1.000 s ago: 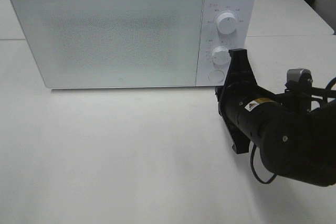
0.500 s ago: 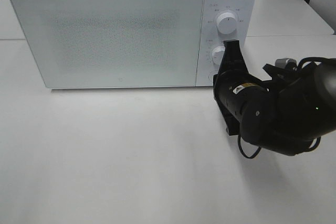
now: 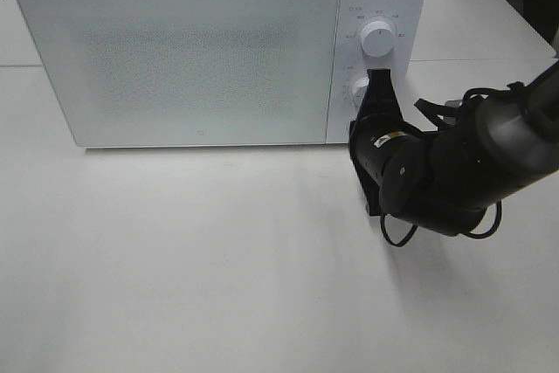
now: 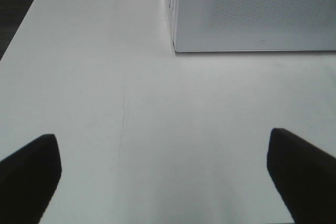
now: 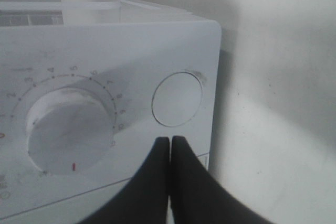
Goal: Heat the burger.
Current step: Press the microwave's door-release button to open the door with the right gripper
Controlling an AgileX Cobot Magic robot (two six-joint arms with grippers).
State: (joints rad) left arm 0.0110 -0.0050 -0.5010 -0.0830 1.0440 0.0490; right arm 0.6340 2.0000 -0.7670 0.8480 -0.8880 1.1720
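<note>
The burger is out of view. The white microwave (image 3: 201, 50) stands at the back of the table with its door closed. My right gripper (image 3: 377, 78) is shut and empty, its tips pointing at the control panel beside the lower dial (image 3: 356, 89). In the right wrist view the closed fingertips (image 5: 170, 140) sit just below the round button (image 5: 177, 99), next to the lower dial (image 5: 71, 132); I cannot tell if they touch the panel. My left gripper (image 4: 163, 136) is open and empty over bare table, facing the microwave's lower corner (image 4: 178, 48).
An upper dial (image 3: 378, 37) sits above the lower one on the panel. The white table (image 3: 192, 251) spreads in front of the microwave. The right arm's black body (image 3: 437, 172) and cables fill the area right of the panel.
The right arm has swung left and closer to the microwave, bringing its shut fingertips up against the control panel by the lower dial. The microwave door stays closed.
</note>
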